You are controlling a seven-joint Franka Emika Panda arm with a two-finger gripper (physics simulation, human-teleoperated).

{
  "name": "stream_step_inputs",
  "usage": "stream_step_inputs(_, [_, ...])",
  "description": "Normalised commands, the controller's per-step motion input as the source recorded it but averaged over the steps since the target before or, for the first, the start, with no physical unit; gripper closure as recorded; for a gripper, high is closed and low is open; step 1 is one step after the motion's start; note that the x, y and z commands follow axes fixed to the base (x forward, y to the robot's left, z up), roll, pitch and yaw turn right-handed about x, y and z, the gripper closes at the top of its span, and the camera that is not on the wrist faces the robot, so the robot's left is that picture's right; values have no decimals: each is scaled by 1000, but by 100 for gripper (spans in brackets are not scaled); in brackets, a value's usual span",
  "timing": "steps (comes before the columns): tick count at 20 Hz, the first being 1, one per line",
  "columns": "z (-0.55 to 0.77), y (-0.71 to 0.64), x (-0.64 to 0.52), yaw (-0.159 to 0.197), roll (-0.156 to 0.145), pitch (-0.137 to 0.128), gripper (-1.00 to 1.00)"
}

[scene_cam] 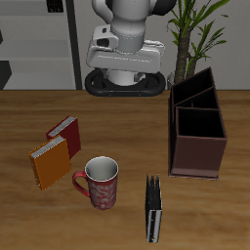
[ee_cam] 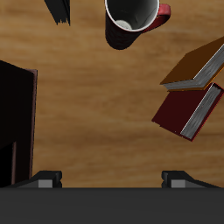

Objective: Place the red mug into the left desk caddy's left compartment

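Nothing was done yet; the red mug (scene_cam: 101, 183) stood near the front edge, far from the desk caddy (scene_cam: 197, 125); the gripper (ee_cam: 112, 179) hung wide open, empty.

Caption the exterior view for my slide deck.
Red mug upright near the table's front edge, apart from the desk caddy.

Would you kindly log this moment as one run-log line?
gripper: open, empty, raised over the table | mug: upright on table, near front edge, ungrasped | caddy: compartments empty | stage: approach not begun
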Motion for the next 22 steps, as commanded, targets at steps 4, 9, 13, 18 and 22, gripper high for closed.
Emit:
stream_step_inputs(4, [5, 621, -79, 35, 69, -14, -100])
stream_step_inputs(9, [21, 295, -4, 19, 49, 7, -100])
stream_step_inputs(13, [-43, 164, 68, 67, 16, 4, -100])
stream_step_inputs(18, [49, -85, 157, 22, 42, 19, -100])
stream_step_inputs(22, [202, -341, 248, 18, -74, -36, -100])
